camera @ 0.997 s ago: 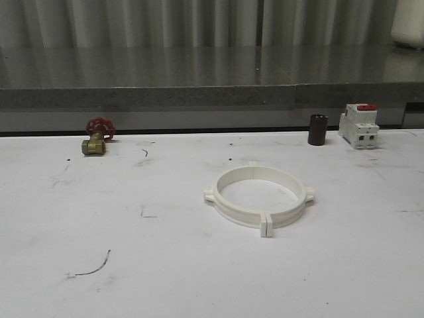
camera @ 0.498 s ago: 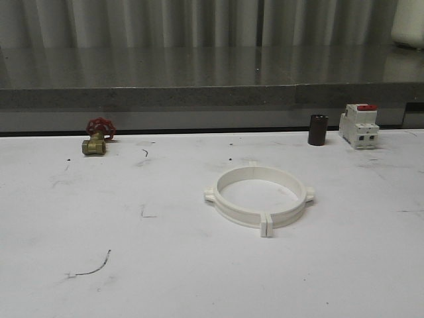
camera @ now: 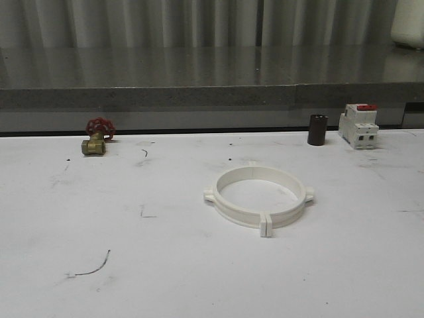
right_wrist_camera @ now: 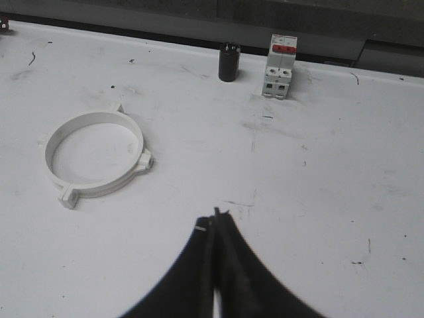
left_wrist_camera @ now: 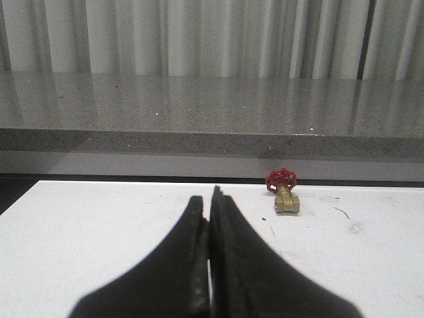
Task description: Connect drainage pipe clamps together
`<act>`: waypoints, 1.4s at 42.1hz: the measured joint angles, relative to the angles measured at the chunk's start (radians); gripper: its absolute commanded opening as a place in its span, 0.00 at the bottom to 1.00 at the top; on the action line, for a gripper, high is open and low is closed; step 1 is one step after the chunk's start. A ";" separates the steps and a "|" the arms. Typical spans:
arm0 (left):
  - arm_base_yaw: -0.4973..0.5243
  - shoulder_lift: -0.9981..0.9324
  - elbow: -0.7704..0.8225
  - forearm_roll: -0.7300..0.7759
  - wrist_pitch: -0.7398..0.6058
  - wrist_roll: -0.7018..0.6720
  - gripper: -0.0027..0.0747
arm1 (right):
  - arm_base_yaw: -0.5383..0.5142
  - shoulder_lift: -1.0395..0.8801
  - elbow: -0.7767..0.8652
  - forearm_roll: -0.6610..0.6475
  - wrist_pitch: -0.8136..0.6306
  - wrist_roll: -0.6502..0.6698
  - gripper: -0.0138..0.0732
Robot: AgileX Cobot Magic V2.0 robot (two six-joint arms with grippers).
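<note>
The two white drainage pipe clamps (camera: 258,197) lie joined as one flat ring on the white table, right of centre, their square end tabs meeting at the near side. The same ring (right_wrist_camera: 95,158) appears in the right wrist view, well apart from my right gripper (right_wrist_camera: 213,220), whose black fingers are shut with nothing between them. My left gripper (left_wrist_camera: 208,202) is also shut and empty, held over bare table with the brass valve beyond it.
A brass valve with a red handwheel (camera: 97,137) stands at the back left. At the back right stand a dark cylinder (camera: 317,129) and a white red-topped breaker (camera: 358,125). A grey ledge (camera: 212,96) runs behind the table.
</note>
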 measured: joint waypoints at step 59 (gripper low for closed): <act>0.000 0.000 0.000 -0.007 -0.006 0.036 0.01 | -0.011 -0.321 0.204 0.000 -0.150 -0.002 0.02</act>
